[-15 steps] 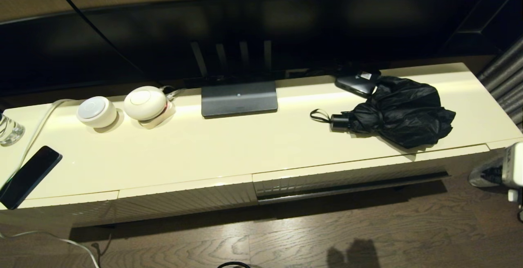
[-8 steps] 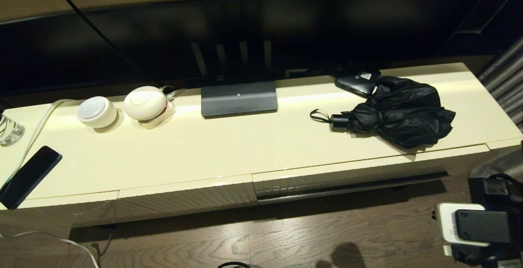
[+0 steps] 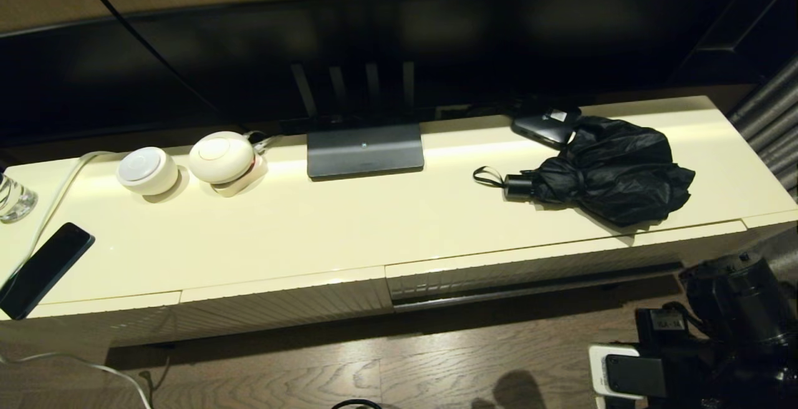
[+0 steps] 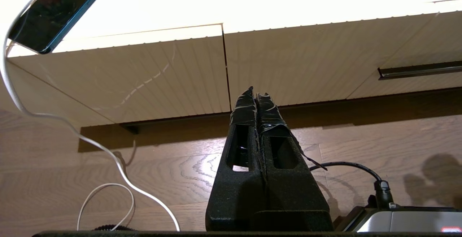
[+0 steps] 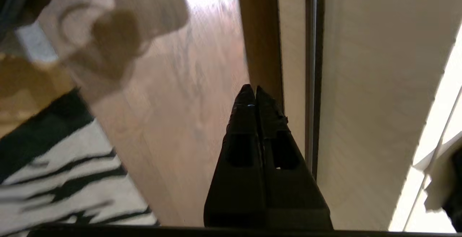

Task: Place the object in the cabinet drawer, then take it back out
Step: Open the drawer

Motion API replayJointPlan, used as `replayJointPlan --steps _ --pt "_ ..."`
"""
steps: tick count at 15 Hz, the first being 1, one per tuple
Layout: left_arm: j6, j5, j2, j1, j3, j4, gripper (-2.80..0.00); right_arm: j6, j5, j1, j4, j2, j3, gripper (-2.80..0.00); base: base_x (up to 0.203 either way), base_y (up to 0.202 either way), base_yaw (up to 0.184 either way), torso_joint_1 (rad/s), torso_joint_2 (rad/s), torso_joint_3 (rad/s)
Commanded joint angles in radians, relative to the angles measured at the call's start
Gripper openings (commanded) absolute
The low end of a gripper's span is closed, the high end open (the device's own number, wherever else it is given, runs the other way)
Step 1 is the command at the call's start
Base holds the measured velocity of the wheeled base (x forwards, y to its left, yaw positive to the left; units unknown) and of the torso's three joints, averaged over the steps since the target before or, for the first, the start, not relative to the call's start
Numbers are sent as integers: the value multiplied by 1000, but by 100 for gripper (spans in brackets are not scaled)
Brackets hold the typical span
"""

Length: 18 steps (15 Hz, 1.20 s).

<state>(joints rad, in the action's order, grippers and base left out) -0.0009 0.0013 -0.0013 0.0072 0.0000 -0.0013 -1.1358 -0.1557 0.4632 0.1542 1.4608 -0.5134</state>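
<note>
- We see a long glossy cream cabinet (image 3: 299,234); its top serves as the table, with wood floor (image 3: 374,371) in front.
- Dark TV screen (image 3: 374,41) spans the wall behind, a grey router on the table centre.
- Cabinet drawer (image 3: 536,269): ribbed cream front, dark strip under it, right half of the cabinet. It sticks out only slightly from the neighbouring ribbed panel (image 3: 280,309); we can't see any interior.
- Umbrella (image 3: 614,169): black, bunchy fabric, lying on the table right of centre, above the drawer. Handle and wrist loop point toward the router. Fabric touches a small black box (image 3: 545,125) behind it.
- Right arm low at the right edge of the head view, over the floor, in front of and below the drawer's right end. Well apart from the umbrella.
- Right pincer (image 5: 252,92): clenched, nothing in it, near the drawer's dark strip.
- Left pincer (image 4: 255,94): clenched, empty, parked low facing the cabinet's left panels.
- Two white round gadgets (image 3: 187,166) left of the router.
- Dark phone (image 3: 43,269) at the far left table edge, white cable (image 3: 53,203) running past it.
</note>
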Motion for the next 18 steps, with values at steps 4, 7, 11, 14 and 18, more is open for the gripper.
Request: replayJointPlan --steps 4,7,11,14,18 --pt "-1 0 1 0 3 0 -280 -125 5 11 214 144 129 -280 0 0 0 0 0 0" --pt "-1 0 1 0 3 1 -280 -128 18 0 288 189 136 -280 0 0 0 0 0 0" --pt "-1 0 1 0 3 0 -280 -166 41 -21 397 282 138 -280 0 0 0 0 0 0" --pt "-1 0 1 0 3 0 -280 -213 90 -46 444 326 139 -280 0 0 0 0 0 0" --pt "-1 0 1 0 3 0 -280 -215 105 -51 445 318 155 0 0 0 0 0 0 0"
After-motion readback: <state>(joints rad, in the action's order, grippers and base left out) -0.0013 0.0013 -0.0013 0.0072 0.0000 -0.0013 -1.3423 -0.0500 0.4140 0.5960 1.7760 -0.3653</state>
